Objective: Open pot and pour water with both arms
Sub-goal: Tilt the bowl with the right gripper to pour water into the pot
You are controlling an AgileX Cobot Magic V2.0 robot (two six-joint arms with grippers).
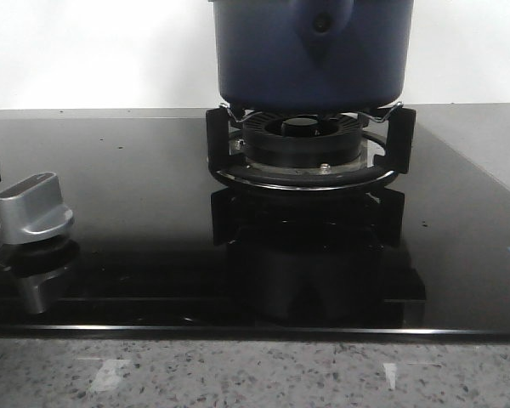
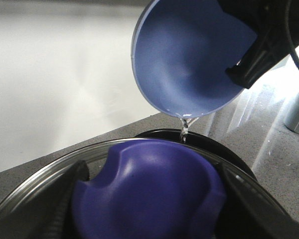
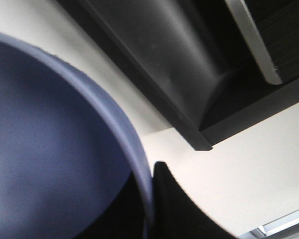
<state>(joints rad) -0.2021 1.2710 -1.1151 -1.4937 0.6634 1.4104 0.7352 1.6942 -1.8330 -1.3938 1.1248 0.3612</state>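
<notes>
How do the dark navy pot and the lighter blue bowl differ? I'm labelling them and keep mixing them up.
The dark navy straight-sided pot sits upright on the black burner grate; the lighter blue rounded bowl is held tilted in the air, trickling water. The pot's colour is darker than the bowl's. Both are round and blue.

matte black right gripper [image 2: 261,45] with a thin black cable [image 2: 295,45].
</notes>
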